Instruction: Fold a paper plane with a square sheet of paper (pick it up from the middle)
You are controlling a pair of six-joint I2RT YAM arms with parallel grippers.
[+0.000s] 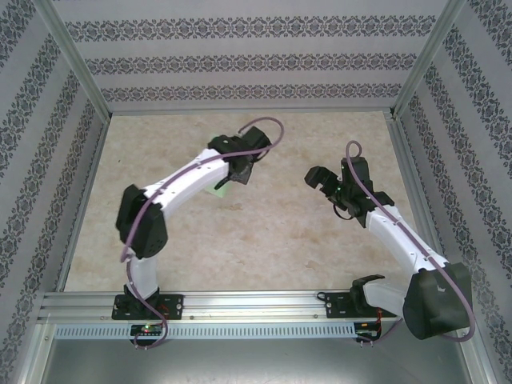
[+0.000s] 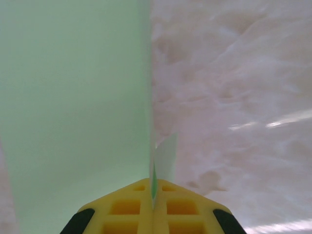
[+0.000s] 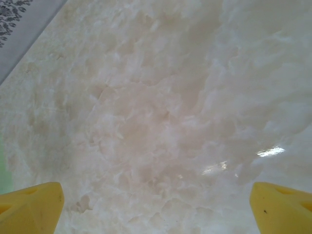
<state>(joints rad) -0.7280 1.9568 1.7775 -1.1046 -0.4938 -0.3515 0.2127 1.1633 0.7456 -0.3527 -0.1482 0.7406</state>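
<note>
- Sheet of thin pale green paper [image 2: 73,97] is pinched by one edge in the left jaws, which are clamped together on it; the yellow ribbed fingertips [image 2: 124,209] meet with only a green strip in the seam between them
- From the grip the sheet runs straight ahead of the left jaws and spreads wide to their left; a small paler flap [image 2: 166,156] stands just right of the seam
- Right of those jaws lies the pinkish marbled surface [image 2: 234,97]
- From above, a green corner [image 1: 218,190] shows just beside the left jaws, partly under the white left arm [image 1: 180,180]
- The right jaws stand wide apart, yellow fingertips [image 3: 29,207] at either side, bare surface between them, well apart from the sheet
</note>
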